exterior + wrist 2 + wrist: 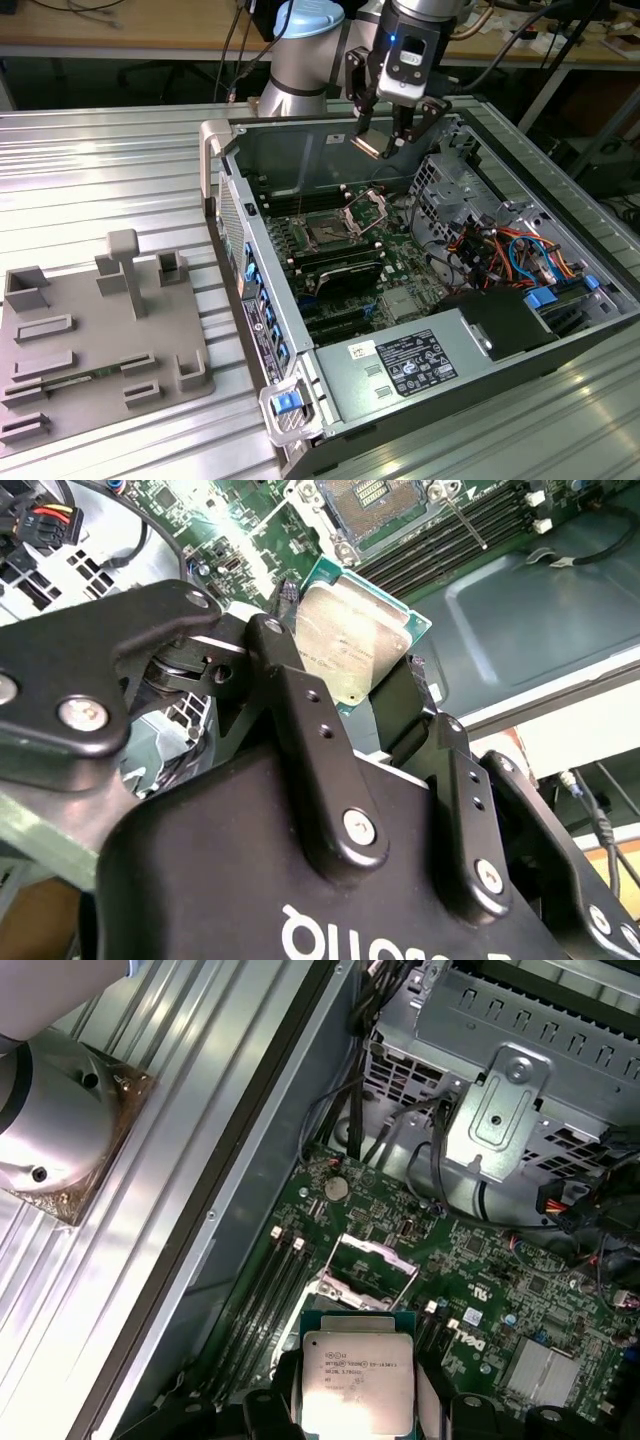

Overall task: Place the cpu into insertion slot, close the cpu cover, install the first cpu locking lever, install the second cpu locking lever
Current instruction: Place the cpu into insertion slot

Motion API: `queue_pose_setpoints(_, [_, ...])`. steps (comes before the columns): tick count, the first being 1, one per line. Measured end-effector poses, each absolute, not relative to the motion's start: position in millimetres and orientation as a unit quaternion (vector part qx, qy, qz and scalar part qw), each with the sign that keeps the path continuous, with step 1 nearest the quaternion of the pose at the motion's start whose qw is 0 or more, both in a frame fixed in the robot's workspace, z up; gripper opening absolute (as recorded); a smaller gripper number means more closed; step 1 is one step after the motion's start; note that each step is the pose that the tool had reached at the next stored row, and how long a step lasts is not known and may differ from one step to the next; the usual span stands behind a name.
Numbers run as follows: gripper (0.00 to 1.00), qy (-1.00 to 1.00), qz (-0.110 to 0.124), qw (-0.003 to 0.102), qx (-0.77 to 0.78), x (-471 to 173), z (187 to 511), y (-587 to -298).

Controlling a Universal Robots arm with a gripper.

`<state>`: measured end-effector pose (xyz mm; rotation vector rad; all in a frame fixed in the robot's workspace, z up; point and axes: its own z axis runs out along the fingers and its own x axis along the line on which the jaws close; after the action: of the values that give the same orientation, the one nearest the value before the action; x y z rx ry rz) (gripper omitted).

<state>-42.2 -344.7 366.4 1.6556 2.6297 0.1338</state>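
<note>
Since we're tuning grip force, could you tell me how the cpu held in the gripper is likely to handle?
The cpu looks like a thin rigid plate, so it is probably stiff, not floppy. Its smooth metal top suggests it could slip if pinched loosely; the gripper clamps it by its edges. Thin as it is, hard squeezing may damage it.

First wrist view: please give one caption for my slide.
Black gripper clamps the square silver-topped cpu above the dark square insertion slot of the green motherboard.
</note>
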Motion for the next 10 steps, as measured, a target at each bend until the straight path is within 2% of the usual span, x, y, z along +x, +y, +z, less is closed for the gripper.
queue_pose_setpoints(10, [0.55, 0.832, 0.043, 0.017, 0.552, -42.9, 366.3, -344.6])
